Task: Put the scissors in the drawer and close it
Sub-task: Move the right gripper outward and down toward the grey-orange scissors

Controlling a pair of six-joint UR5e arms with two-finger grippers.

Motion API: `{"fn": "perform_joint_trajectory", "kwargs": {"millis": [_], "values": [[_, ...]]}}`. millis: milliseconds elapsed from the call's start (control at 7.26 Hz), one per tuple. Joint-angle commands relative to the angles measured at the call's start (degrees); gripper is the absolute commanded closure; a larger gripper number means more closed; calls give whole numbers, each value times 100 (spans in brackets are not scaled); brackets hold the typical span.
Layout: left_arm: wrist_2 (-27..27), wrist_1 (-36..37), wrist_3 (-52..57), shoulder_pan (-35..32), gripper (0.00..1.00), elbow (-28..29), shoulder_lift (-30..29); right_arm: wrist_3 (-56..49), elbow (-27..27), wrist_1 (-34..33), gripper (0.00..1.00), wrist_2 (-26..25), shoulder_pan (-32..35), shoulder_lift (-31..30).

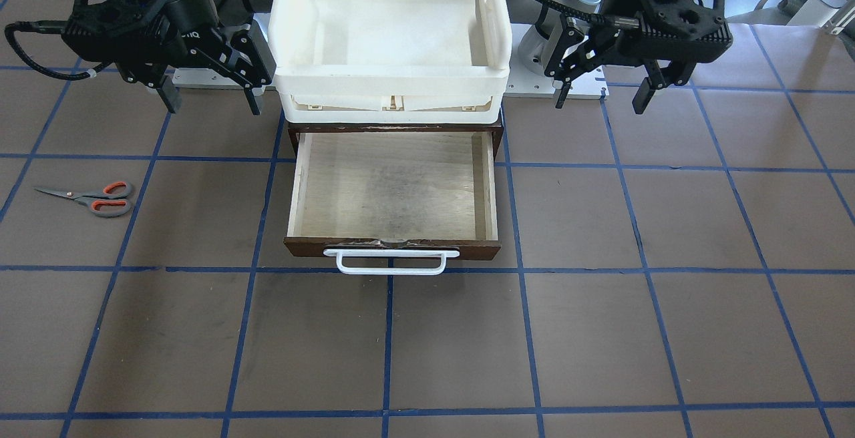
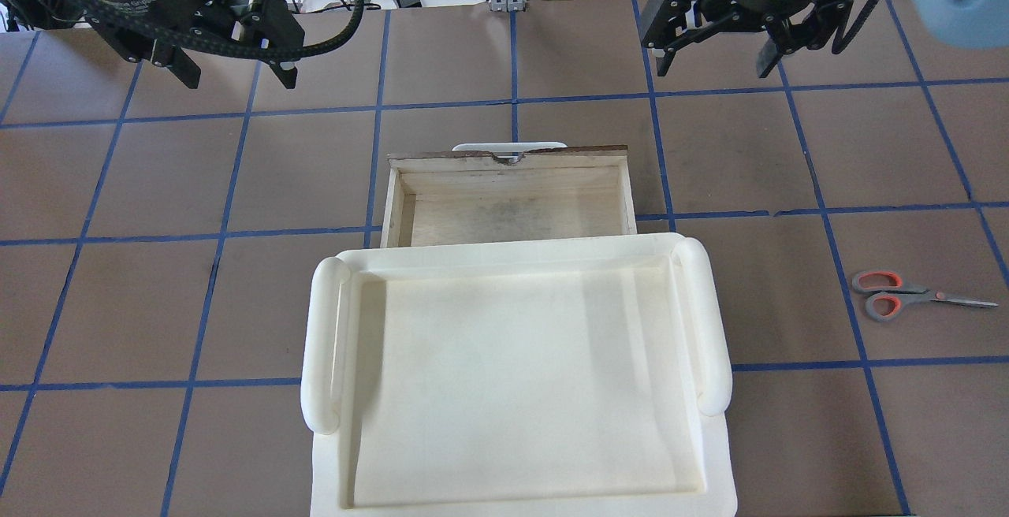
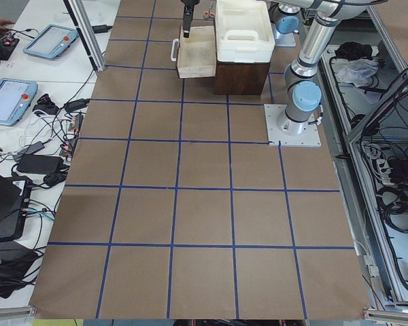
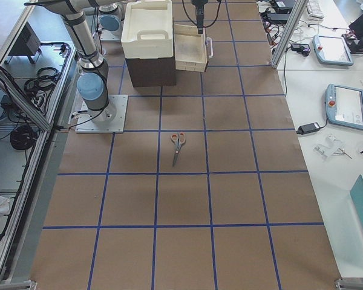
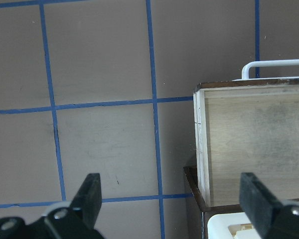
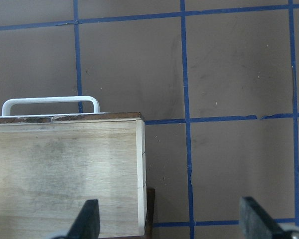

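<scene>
The scissors lie flat on the brown table on my right side, handles toward the drawer; they also show in the overhead view and the exterior right view. The drawer is pulled open and empty, with its white bar handle at the front; it also shows in the overhead view. My right gripper is open and empty, hovering beside the drawer cabinet, well apart from the scissors. My left gripper is open and empty on the drawer's other side.
A white plastic tray sits on top of the dark brown cabinet that holds the drawer. Blue tape lines grid the table. Arm base plates stand behind the cabinet. Tablets and cables lie on side benches.
</scene>
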Motion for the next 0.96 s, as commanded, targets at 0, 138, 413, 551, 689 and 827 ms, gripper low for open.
{"fn": "perform_joint_trajectory", "kwargs": {"millis": [0, 138, 413, 551, 689, 827], "values": [[0, 0, 0, -3, 0, 0, -9, 0, 0, 11, 0, -23, 2, 13], [0, 0, 0, -3, 0, 0, -1, 0, 0, 2, 0, 3, 2, 22], [0, 0, 0, -3, 0, 0, -9, -61, 70, 63, 0, 12, -7, 57], [-9, 0, 0, -3, 0, 0, -9, -79, 149, 107, 0, 4, -7, 109], [0, 0, 0, -3, 0, 0, -9, -114, 236, 308, 0, -14, -7, 84], [0, 0, 0, 6, 0, 0, -1, -123, 246, 553, 0, -31, -16, 66]]}}
